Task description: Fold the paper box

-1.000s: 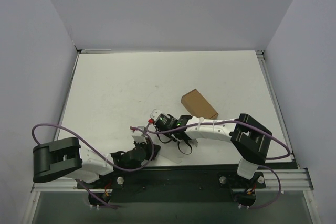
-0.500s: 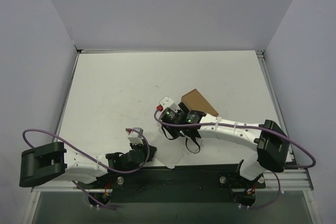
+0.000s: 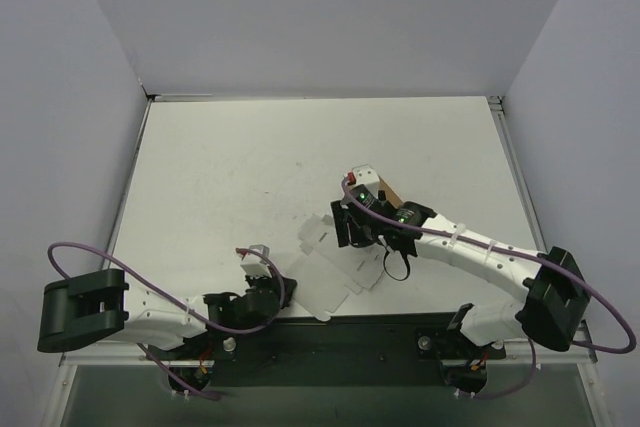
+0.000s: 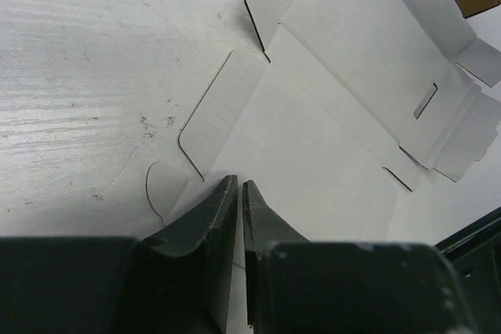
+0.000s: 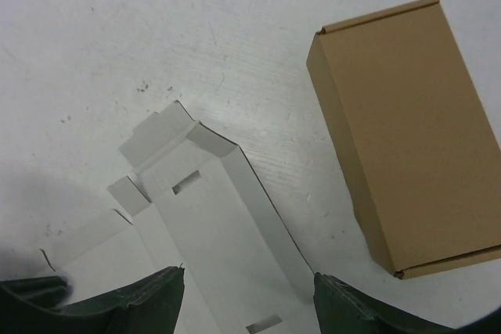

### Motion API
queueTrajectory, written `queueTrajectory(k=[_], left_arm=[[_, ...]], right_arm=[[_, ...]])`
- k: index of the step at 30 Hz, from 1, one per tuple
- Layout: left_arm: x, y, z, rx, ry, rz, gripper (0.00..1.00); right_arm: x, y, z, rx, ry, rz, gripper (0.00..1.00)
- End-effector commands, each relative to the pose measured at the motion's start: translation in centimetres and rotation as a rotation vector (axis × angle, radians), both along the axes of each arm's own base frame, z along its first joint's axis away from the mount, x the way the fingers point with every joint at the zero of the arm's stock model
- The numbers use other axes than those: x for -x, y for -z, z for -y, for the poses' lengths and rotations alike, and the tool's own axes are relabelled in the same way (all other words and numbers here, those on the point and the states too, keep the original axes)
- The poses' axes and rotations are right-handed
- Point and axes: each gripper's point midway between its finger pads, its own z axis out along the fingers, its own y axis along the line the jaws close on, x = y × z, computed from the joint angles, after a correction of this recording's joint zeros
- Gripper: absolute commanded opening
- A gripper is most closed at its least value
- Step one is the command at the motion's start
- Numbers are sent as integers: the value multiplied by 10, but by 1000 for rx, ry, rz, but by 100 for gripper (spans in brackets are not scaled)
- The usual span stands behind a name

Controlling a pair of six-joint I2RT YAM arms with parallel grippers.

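Right gripper (image 5: 249, 291) now hangs farther out, jaws wide, paper box (image 5: 215, 228) just beneath; left gripper (image 4: 237, 187) presses down on it. Fold along scored creases.

Lighting: bright, even and diffuse from above, with no glare. Shadows: soft and short beneath the arms on the table (image 3: 220, 177); a grey patch lay at lower left of the right wrist view. Focus: the paper box (image 4: 329, 115) was sharp; the left gripper (image 4: 239, 183) and right gripper (image 5: 248, 273) were dark and slightly blurred.
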Motion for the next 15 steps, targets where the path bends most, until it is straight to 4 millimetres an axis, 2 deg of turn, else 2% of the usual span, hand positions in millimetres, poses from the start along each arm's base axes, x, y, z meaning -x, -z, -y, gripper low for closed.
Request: queueTrajectory(k=[1, 3, 7, 13, 15], left_arm=[[9, 38, -39, -185, 10, -33, 19], [10, 38, -40, -185, 10, -33, 19], [9, 36, -39, -182, 11, -30, 18], [10, 37, -38, -186, 19, -33, 18], [10, 36, -38, -187, 17, -33, 18]], right_arm=[[-6, 20, -5, -34, -165, -48, 68], [-9, 21, -5, -44, -246, -64, 69], [-15, 37, -9, -54, -345, -137, 70], [-26, 64, -8, -59, -386, -239, 68], [-32, 66, -9, -42, -402, -229, 68]])
